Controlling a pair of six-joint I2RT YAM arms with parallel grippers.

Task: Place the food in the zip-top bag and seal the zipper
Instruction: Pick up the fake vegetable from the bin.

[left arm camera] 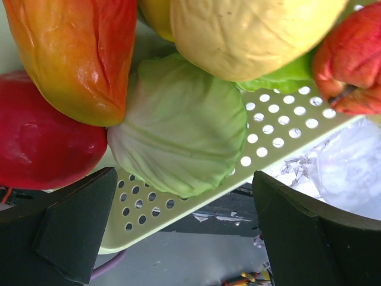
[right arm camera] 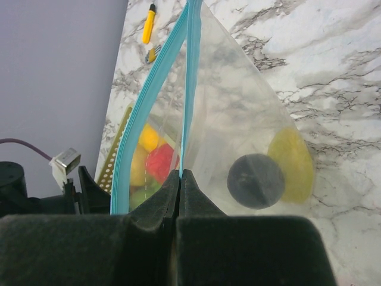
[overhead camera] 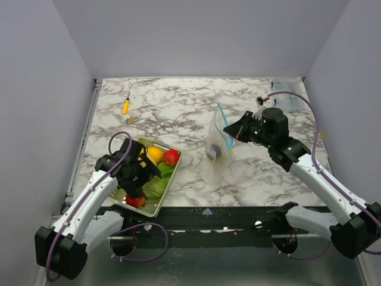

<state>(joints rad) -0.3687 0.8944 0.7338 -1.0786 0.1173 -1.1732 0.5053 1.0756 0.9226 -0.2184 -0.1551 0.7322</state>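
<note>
left gripper: jaws apart over food in basket, cabbage straight ahead between them | right gripper: clamped on zipper, bag upright mid-desk, right of basket, mouth gaping toward it | right wrist alone shows yellow piece inside the bag

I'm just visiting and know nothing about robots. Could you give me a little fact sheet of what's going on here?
Left gripper: open, over the green cabbage in the basket
Right gripper: shut on the blue zipper of the bag, holding it upright
Bag mouth: open
Inside the bag: a yellow piece and a dark round piece
In the basket: red, yellow, orange and green toy food
</note>
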